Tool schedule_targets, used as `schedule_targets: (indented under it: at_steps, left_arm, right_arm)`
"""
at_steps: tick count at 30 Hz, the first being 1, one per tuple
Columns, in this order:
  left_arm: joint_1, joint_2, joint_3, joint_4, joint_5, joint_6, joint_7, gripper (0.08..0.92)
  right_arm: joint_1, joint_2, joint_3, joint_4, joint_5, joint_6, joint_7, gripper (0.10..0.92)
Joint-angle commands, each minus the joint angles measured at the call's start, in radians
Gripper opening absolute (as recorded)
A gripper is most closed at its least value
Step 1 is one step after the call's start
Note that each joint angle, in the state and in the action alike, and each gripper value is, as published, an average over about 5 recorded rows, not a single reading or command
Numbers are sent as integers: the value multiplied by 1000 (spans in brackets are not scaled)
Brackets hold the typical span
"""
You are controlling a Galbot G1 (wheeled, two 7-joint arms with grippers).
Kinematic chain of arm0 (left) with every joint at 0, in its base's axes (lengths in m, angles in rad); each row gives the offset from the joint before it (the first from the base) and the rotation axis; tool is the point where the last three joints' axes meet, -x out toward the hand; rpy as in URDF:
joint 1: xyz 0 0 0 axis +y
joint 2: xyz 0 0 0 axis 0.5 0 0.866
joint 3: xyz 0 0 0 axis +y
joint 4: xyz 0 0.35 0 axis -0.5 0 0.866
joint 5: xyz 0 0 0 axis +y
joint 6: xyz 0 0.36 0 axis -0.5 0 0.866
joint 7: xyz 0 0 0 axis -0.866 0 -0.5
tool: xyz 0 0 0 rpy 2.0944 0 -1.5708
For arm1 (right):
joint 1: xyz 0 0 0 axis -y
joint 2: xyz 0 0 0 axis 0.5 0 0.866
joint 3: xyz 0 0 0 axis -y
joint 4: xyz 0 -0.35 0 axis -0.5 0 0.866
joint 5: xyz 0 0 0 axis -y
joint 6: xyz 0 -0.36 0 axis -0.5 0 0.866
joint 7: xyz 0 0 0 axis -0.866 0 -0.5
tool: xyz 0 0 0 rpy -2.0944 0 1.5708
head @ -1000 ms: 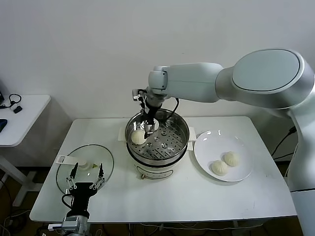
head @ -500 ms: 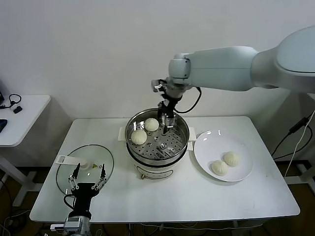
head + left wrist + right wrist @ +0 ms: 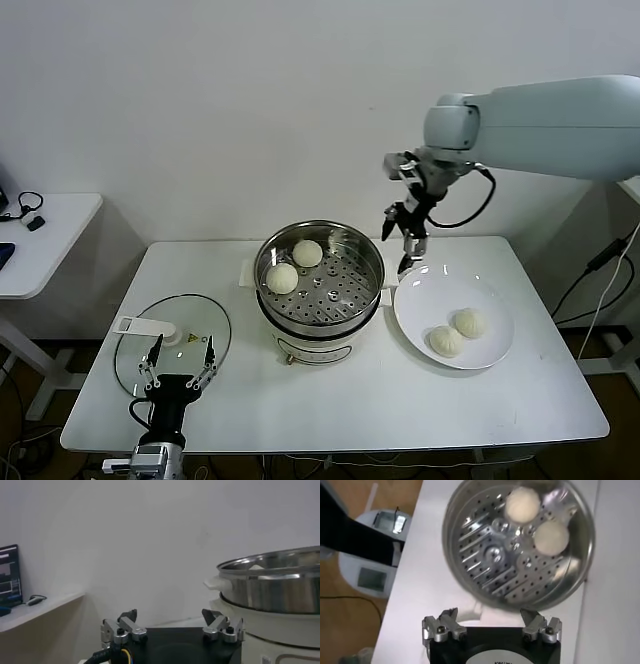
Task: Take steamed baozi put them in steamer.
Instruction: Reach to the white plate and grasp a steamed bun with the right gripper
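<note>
Right tool (image 3: 409,249) spread wide, empty, above plate (image 3: 415,310) rim, beside steamer (image 3: 366,262)

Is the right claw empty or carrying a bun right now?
Empty. The right claw hangs open between steamer and plate, with nothing between its fingers.

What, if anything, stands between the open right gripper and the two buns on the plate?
Nothing visible does. The right gripper hangs empty above the plate's far rim; both buns lie uncovered there, beside the steamer.
</note>
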Motion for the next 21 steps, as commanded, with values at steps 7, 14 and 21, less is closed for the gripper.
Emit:
schedule_targets:
  at_steps: [7, 14, 21]
  left_arm:
    - [9, -6, -11, 6, 6, -12, -4, 823]
    - [11, -12, -4, 19, 14, -21, -8, 823]
    - [10, -10, -11, 26, 12, -24, -9, 823]
  right_arm:
    - [-36, -231, -75, 93, -191, 30, 17, 823]
    - [-119, -267, -49, 81, -241, 9, 58, 823]
    - [-222, -300, 11, 62, -301, -11, 95, 823]
